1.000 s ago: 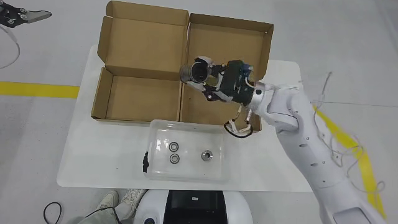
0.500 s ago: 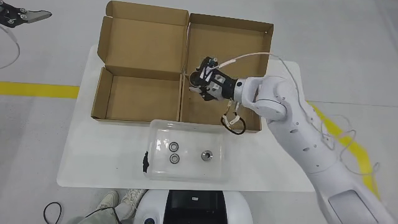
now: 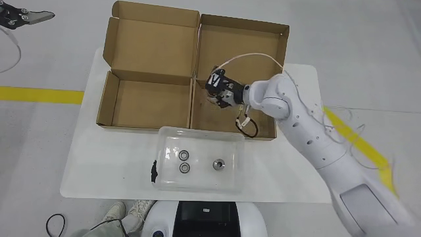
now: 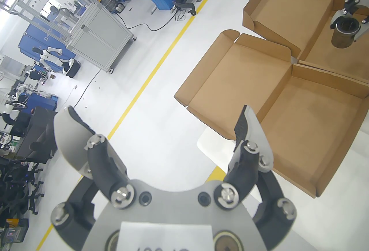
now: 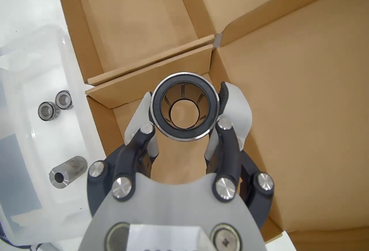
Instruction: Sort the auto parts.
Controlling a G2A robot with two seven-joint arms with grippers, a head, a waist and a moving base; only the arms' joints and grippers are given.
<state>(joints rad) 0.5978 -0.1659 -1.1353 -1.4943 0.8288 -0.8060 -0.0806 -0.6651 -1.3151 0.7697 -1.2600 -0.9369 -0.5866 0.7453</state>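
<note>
Top view: the right claw [image 3: 217, 87] hangs over the right cardboard box [image 3: 209, 117], near its dividing wall.

Left wrist view: the left claw [image 4: 158, 116], spread wide and empty, sits well off the worktop [image 4: 209, 144].

Right wrist view: the right claw clenches the bearing sleeve [image 5: 161, 122] — long axis upright, box floor directly below.

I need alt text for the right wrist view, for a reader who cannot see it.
The right gripper holds a hollow metal cylinder over a corner of an open cardboard box. Beside the box, a clear plastic tray holds two small bearings and a metal sleeve.
</note>
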